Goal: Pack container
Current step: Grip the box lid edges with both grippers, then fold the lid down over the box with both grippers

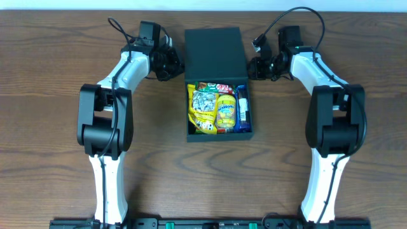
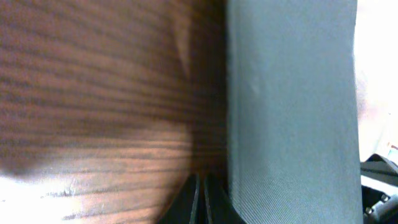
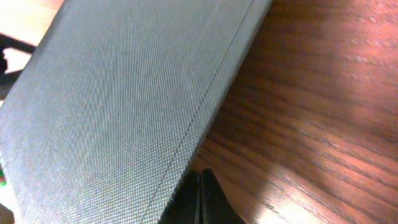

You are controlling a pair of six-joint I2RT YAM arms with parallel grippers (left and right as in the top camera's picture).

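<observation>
The dark teal container (image 1: pixel 219 135) stands open at the table's middle, its hinged lid (image 1: pixel 214 54) folded back flat behind it. Snack packets fill it: yellow ones (image 1: pixel 205 108) and a blue one (image 1: pixel 242 109). My left gripper (image 1: pixel 177 65) is shut and empty, low on the table against the lid's left edge. In the left wrist view its fingertips (image 2: pixel 202 200) lie pressed together beside the lid (image 2: pixel 292 112). My right gripper (image 1: pixel 253 67) is shut and empty at the lid's right edge. Its fingertips (image 3: pixel 199 200) sit at the lid's (image 3: pixel 124 106) lower rim.
The wooden table (image 1: pixel 57 127) lies bare on both sides of the container. Both arm bases stand at the front edge, left and right.
</observation>
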